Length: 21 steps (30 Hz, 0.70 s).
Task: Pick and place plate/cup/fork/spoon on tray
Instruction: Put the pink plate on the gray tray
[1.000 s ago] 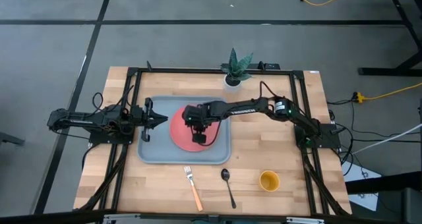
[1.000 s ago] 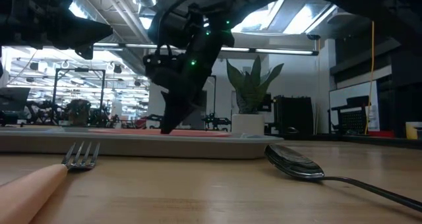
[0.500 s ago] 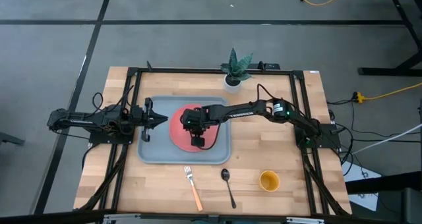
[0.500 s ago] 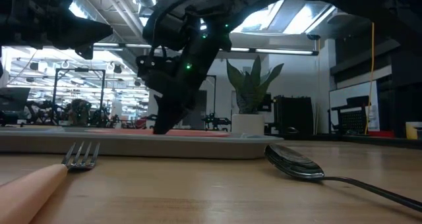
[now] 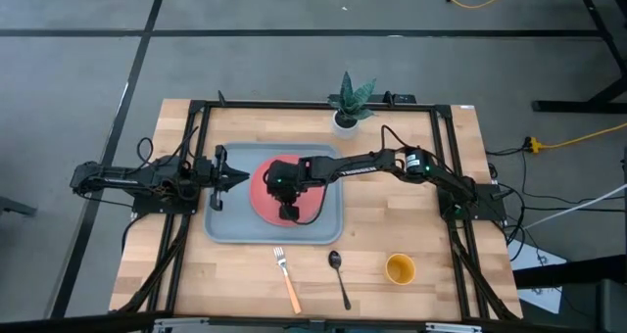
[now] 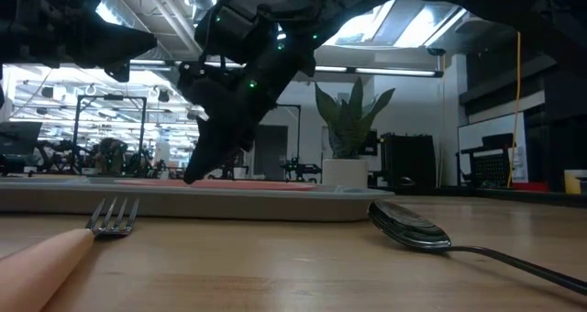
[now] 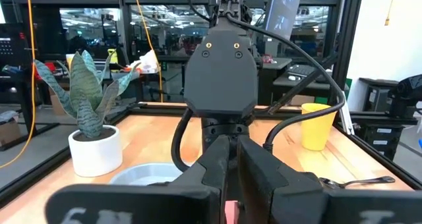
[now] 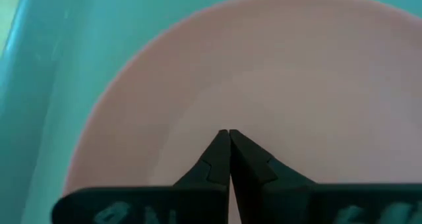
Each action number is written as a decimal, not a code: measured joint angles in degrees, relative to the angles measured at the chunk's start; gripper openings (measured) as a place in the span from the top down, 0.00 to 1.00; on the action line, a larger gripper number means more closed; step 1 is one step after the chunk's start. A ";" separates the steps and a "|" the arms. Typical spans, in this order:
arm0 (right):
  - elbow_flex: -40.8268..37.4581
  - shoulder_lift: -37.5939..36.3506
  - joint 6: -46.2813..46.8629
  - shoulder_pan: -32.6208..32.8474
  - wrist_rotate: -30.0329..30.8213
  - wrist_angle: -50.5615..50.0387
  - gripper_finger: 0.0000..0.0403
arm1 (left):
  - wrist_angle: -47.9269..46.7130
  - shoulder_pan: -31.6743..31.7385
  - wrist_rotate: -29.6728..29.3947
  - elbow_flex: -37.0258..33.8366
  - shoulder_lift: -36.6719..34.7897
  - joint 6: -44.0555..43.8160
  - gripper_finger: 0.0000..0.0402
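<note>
On tray (image 5: 225, 225): plate (image 5: 265, 191) placed, right gripper (image 5: 286, 213) above it, fingers pressed together, empty. Left gripper (image 5: 233, 179) at tray edge, closed. Next, prob.: fetch fork (image 5: 287, 279), spoon (image 5: 338, 276) or cup (image 5: 399, 268) from table front.

**Tally of things on and around the table**

One tray (image 5: 221, 227) lies on the one wooden table (image 5: 431, 176), and one plate (image 5: 263, 186) sits in it. In front of the tray there is one fork (image 5: 286, 279) and one spoon (image 5: 338, 274), making two pieces of cutlery. One cup (image 5: 400, 268) stands on the bare wood. One potted plant (image 5: 349, 102) stands at the table's far edge. That gives four pieces of tableware in all: a single plate, cup, fork and spoon. Two robot arms reach over the table, each with one gripper: the left gripper (image 5: 245, 178) and the right gripper (image 5: 288, 214), two grippers altogether.
</note>
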 joint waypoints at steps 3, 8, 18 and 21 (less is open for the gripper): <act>0.00 0.00 0.21 0.01 4.63 -0.20 0.98 | -0.01 0.01 0.00 0.00 0.00 -0.02 0.93; -0.02 0.00 1.98 -0.07 16.48 -4.87 0.98 | -0.02 -0.01 0.00 0.00 0.00 -0.03 0.93; -0.04 0.27 4.65 -0.02 11.59 -6.39 0.98 | -0.01 0.01 0.00 0.00 0.00 -0.13 0.93; -0.02 0.81 4.59 0.02 9.20 -4.91 0.98 | -0.01 -0.01 0.00 0.00 0.00 -0.13 0.93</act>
